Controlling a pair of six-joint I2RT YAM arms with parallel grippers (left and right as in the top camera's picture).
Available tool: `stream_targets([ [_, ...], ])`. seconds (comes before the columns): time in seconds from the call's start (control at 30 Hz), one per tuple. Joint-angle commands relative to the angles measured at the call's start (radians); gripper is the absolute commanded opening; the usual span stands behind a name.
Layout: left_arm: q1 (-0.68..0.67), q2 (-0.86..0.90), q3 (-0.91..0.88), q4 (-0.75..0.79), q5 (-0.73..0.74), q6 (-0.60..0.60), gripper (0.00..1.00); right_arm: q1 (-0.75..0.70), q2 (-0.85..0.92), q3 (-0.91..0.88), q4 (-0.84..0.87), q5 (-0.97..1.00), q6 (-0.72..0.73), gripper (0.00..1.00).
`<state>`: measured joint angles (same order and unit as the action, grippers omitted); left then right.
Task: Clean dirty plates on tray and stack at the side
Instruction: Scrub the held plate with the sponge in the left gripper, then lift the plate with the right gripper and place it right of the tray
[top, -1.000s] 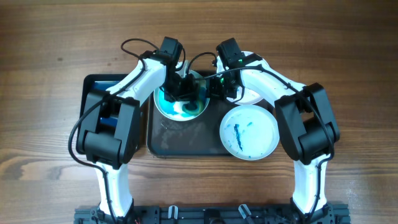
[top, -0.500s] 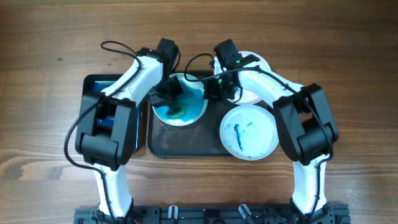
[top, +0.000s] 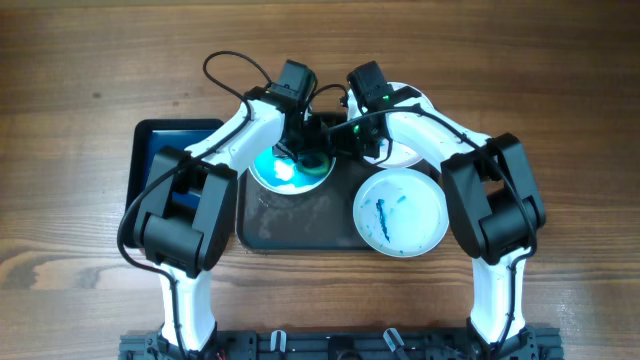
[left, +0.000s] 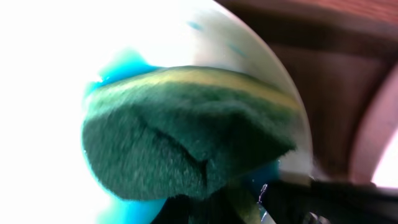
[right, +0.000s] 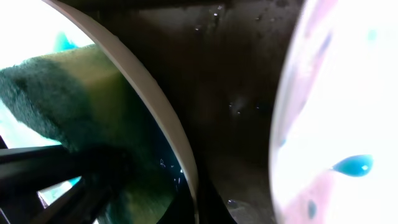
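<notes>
The wooden table (top: 80, 80) carries 2 trays side by side: the dark tray (top: 300, 225) and a smaller blue-lined tray (top: 160, 138).

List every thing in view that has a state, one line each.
Left plate: on the tray, smeared teal, under the sponge.
Sponge: gripped, pressed on the left plate.
Right plate: flat, blue streaks, unwashed.
Back plate: mostly hidden.
Tray: wet-spotted.
Left gripper: shut on sponge.
Right gripper: shut on left plate's rim.

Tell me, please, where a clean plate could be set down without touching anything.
Too narrow: the front-left floor of the tray, bordered by the teal-smeared plate and the streaked plate. Free: the bare table outside the right arm. Crowded: the tray's back, where the left gripper with its sponge, the right gripper and a third plate meet.
</notes>
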<state>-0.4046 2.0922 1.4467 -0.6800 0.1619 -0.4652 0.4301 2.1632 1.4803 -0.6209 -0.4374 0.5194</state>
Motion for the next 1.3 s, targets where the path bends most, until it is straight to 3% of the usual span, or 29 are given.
stream_targets([
  [0.0,0.061,0.031,-0.009,-0.055,-0.470,-0.179,0.04,-0.002,0.023,-0.002,-0.011,0.005,0.015,0.04],
  [0.13,0.146,0.031,-0.009,-0.163,-0.492,-0.337,0.04,-0.002,0.023,-0.002,-0.008,-0.006,0.015,0.04],
  [0.2,0.175,0.031,-0.009,-0.213,-0.364,-0.328,0.04,-0.002,0.023,-0.002,-0.008,-0.006,0.014,0.04],
  [0.27,0.177,0.031,-0.009,-0.256,-0.213,-0.225,0.04,-0.002,0.023,-0.002,-0.009,-0.006,0.014,0.04],
  [0.33,0.153,0.031,-0.009,-0.308,0.091,0.008,0.04,-0.002,0.023,-0.002,-0.007,-0.006,0.014,0.04],
  [0.4,0.129,0.031,-0.009,-0.324,0.301,0.145,0.04,-0.002,0.023,-0.002,-0.005,-0.011,0.012,0.04],
  [0.5,0.117,0.031,0.008,-0.239,0.537,0.214,0.04,-0.002,0.023,-0.002,-0.020,-0.036,0.002,0.04],
  [0.63,0.203,0.026,0.219,-0.303,0.488,0.162,0.04,-0.002,0.023,-0.002,-0.025,-0.035,-0.005,0.04],
  [0.73,0.295,0.011,0.442,-0.463,0.343,0.141,0.04,-0.002,0.016,-0.002,-0.039,-0.035,-0.006,0.04],
  [0.8,0.341,0.000,0.498,-0.499,0.297,0.140,0.04,0.000,-0.010,0.002,-0.066,-0.008,-0.013,0.04],
  [0.87,0.389,-0.009,0.500,-0.500,0.292,0.139,0.04,0.022,-0.076,0.005,-0.104,0.148,0.003,0.04],
  [0.93,0.412,-0.009,0.500,-0.507,0.289,0.115,0.04,0.081,-0.212,0.006,-0.164,0.426,-0.014,0.04],
  [1.13,0.364,-0.009,0.500,-0.505,0.157,0.113,0.04,0.186,-0.340,0.006,-0.282,0.758,-0.019,0.04],
  [1.27,0.361,-0.009,0.500,-0.472,0.150,0.112,0.04,0.303,-0.367,0.006,-0.325,1.040,-0.019,0.04],
])
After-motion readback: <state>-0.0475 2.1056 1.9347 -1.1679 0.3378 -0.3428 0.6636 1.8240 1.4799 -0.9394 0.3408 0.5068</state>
